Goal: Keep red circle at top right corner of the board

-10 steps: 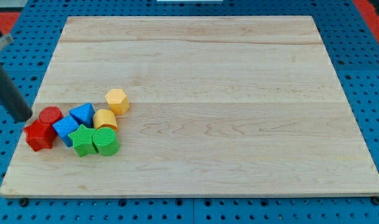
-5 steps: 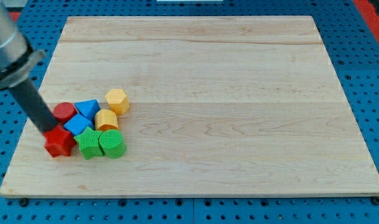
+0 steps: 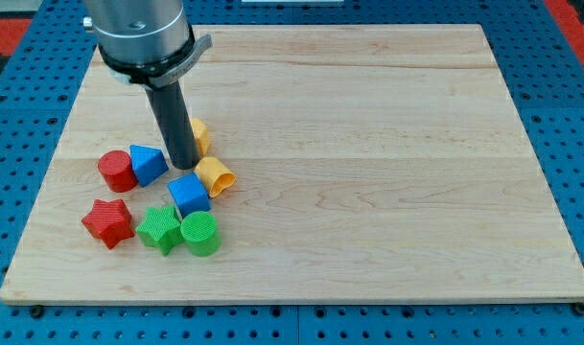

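The red circle (image 3: 115, 170) lies near the board's left edge, below mid-height, touching the blue triangle (image 3: 149, 163) on its right. My tip (image 3: 184, 165) is down on the board to the right of the blue triangle, just above the blue cube (image 3: 189, 195). An orange block (image 3: 201, 136) shows partly behind the rod. Another orange block (image 3: 215, 176) lies tipped just right of the tip. The board's top right corner (image 3: 478, 34) holds no block.
A red star (image 3: 108, 222) lies at lower left. A green star (image 3: 159, 229) and a green cylinder (image 3: 199, 233) sit side by side below the blue cube. The blue pegboard (image 3: 570, 144) surrounds the wooden board.
My tip swept from the cluster's left through it to the right. The blocks scattered: the blue cube, the orange blocks and the green pair shifted right, the red star did too.
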